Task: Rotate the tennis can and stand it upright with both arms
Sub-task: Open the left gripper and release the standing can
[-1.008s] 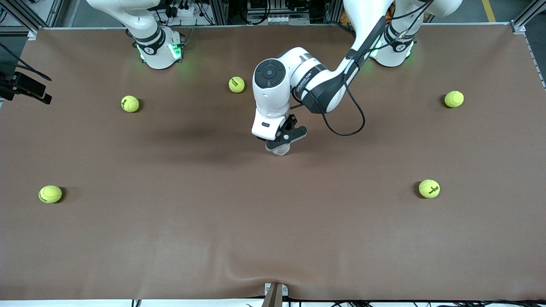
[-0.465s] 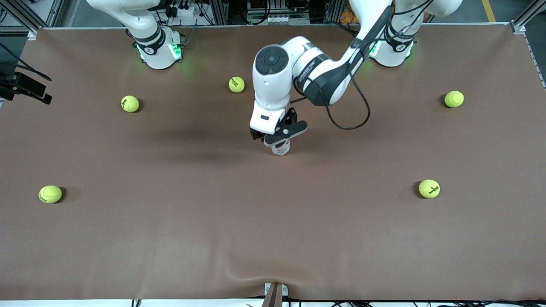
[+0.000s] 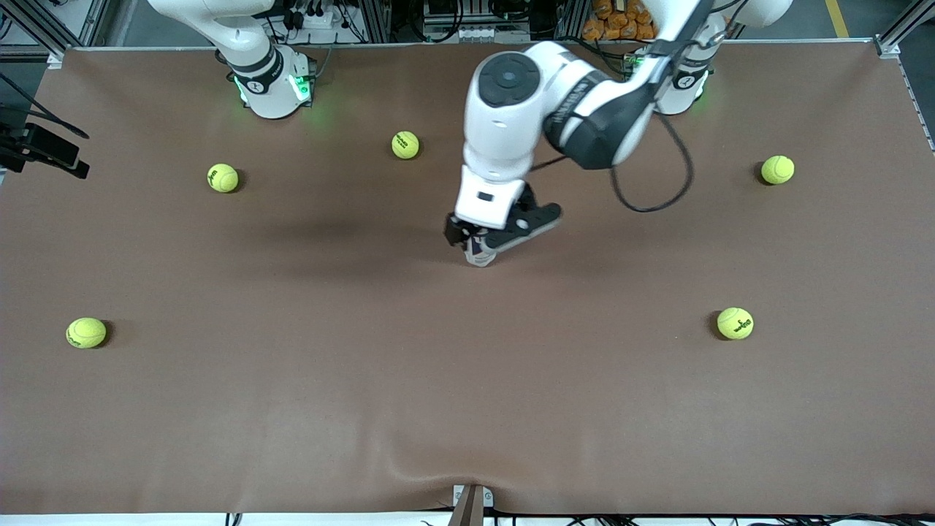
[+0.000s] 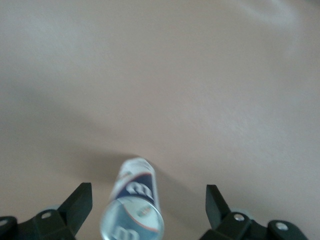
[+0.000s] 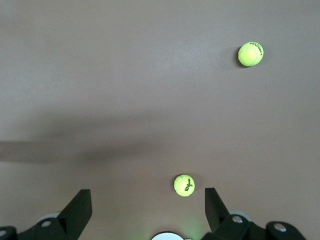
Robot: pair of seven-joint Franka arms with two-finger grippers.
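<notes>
Upright tennis can (image 3: 479, 253) mid-table under open left end effector (image 3: 491, 239).

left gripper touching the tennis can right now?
Apart. The left wrist view shows the left gripper open, with brown table visible between each finger and the upright tennis can standing between them.

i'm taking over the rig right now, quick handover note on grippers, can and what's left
Left gripper: jaws open, over the tennis can, not gripping it.
Right gripper: jaws open, arm waits up by its base, holding nothing.
Tennis can: stands upright mid-table, free of both grippers.
Five tennis balls lie scattered on the table.
Done: can uprighted and let go.
Left: lift the left arm clear without knocking the can.
</notes>
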